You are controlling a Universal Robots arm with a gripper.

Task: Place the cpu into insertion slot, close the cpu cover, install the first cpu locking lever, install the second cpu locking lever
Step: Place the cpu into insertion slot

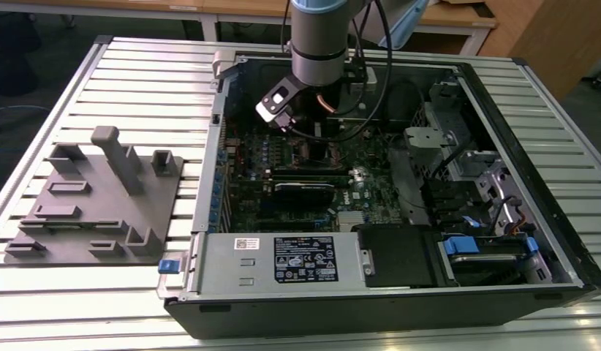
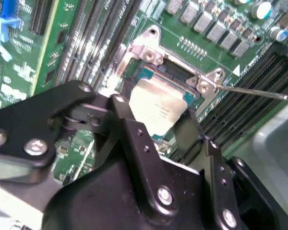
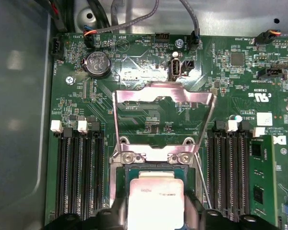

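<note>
cpu point(image 2: 158, 108) in end effector point(image 2: 152, 113), over insertion slot point(image 2: 164, 72)

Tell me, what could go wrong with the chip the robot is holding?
1. The gripper holds the cpu right at the slot. If it is let go crooked, it might land skewed and harm the slot.
2. The cover is flipped open. If it dropped early, it could pinch the cpu.
3. The thin lever sticks out close by and might snag the gripper.
</note>
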